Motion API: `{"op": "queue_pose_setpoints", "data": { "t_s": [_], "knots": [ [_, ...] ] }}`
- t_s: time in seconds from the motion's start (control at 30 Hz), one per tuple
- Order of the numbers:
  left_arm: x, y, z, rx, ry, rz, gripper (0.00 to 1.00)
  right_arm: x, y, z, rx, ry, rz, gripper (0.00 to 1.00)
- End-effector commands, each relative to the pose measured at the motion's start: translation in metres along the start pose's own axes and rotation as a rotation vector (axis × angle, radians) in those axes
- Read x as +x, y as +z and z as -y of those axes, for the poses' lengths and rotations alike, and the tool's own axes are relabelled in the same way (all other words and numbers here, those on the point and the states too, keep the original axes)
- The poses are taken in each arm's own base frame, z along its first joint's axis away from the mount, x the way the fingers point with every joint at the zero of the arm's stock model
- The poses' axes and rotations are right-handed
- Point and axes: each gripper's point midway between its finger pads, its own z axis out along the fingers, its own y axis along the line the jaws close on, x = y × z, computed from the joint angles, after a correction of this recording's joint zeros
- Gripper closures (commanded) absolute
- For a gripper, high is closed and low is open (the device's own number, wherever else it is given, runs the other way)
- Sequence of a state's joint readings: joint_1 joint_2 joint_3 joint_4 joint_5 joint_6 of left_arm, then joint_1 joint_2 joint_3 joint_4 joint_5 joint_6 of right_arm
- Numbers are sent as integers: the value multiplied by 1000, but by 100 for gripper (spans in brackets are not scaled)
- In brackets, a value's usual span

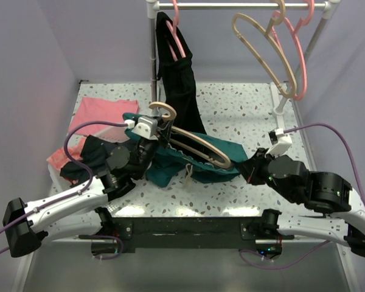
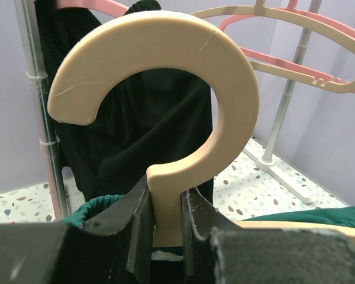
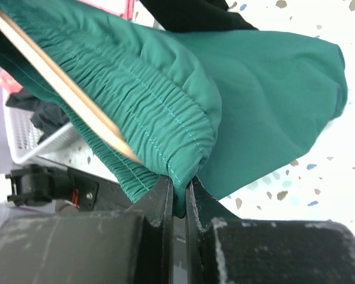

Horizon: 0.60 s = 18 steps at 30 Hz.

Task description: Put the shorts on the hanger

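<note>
The teal-green shorts (image 1: 198,159) lie mid-table with a pale drawstring (image 1: 188,174) hanging at the front. The tan hanger (image 1: 194,145) lies slanted across them, one shoulder inside the waistband. My left gripper (image 1: 151,135) is shut on the neck just below the hanger's hook (image 2: 160,65); the fingers (image 2: 139,228) press both sides of the neck. My right gripper (image 1: 250,167) is shut on the right end of the elastic waistband (image 3: 165,118); the hanger arm (image 3: 65,100) runs along the waistband there.
A garment rail (image 1: 231,5) at the back holds a long black garment (image 1: 177,79), pink hangers (image 1: 295,55) and another tan hanger (image 1: 261,55). Pink cloths (image 1: 100,115) and a dark cloth (image 1: 88,159) lie at the left. The rail's foot (image 1: 283,106) stands at the back right.
</note>
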<state>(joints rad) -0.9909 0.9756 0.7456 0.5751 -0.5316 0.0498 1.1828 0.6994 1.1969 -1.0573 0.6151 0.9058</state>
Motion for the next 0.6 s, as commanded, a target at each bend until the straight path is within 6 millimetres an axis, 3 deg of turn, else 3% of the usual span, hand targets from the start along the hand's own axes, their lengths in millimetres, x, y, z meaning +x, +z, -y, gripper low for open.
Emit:
{"op": "queue_pose_setpoints", "data": {
  "t_s": [0.0,0.2,0.4,0.57],
  "knots": [
    [-31,10,-28,-130,91,71,100,-13,-18,-5,-1,-19,-34,100],
    [-34,13,-17,-124,82,71,100,-34,-26,-36,-59,-23,-49,100],
    [-37,15,8,-130,86,55,100,-40,-25,-69,-128,-4,-81,100],
    [-57,15,32,-82,32,60,100,-68,-31,-68,-86,16,0,100]
  ]
}}
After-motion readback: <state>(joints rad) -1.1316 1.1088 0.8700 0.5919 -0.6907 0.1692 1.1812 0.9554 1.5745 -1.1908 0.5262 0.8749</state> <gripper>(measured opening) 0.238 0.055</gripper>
